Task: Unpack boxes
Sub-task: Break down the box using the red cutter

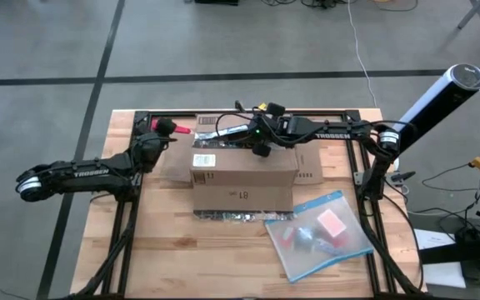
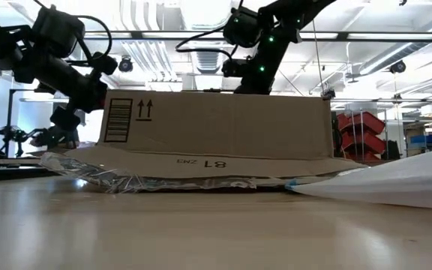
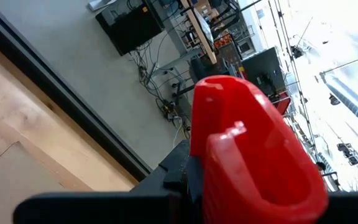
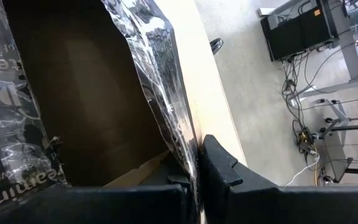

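Corrugated brown box (image 1: 242, 173), right fingers (image 4: 194, 171) clamped on crinkly taped flap (image 4: 160, 93); left fingers (image 1: 158, 127) around red tool (image 1: 167, 126).

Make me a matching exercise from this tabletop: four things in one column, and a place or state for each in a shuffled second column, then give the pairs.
Things:
1. cardboard box
2. red tool
3. clear pouch
4. right gripper

Places or states:
A. lies flat on the wood at the table's front right
B. held in the left gripper beyond the box's left rear corner
C. shut on a shiny taped flap at the rear of the box
D. stands mid-table, flaps spread out

Pairs: 1-D, 2-B, 3-A, 4-C
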Tool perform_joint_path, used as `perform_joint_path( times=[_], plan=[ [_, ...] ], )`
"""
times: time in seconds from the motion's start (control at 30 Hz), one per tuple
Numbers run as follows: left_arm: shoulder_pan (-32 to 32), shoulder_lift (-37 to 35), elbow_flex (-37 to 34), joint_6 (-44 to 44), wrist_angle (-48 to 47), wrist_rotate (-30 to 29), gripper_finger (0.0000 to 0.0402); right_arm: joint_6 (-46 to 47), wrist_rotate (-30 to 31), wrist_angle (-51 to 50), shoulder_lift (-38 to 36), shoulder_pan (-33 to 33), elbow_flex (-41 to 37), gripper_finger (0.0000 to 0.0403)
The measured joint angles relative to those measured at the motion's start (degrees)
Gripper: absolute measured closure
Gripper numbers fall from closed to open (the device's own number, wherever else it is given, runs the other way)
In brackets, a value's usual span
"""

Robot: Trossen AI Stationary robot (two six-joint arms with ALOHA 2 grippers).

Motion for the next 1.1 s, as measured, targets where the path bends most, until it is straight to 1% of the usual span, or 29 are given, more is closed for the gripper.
perform_joint_path(
  times=[0.4,0.7,0.77,0.93,1.1],
  plan=[
    [-0.02,-0.35,-0.02,0.44,0.26,-0.7,0.0373,0.1,-0.35,0.04,0.0,0.0,0.0,0.0403],
    [-0.07,0.16,-0.04,0.08,1.01,0.11,0.0373,0.53,-0.53,0.14,0.0,0.0,-0.01,0.0403],
    [-0.07,0.16,-0.09,0.15,1.3,1.44,0.0373,0.6,-0.51,0.15,0.0,0.0,-0.02,0.0403],
    [-0.51,0.18,-0.13,0.37,1.34,7.13,0.0373,0.64,-0.52,0.21,-0.04,0.0,-0.07,0.0403],
    [-2.17,0.18,-0.2,-0.62,1.67,10.61,0.0373,1.72,-0.48,0.44,-0.07,-0.06,-0.09,0.0402]
  ],
)
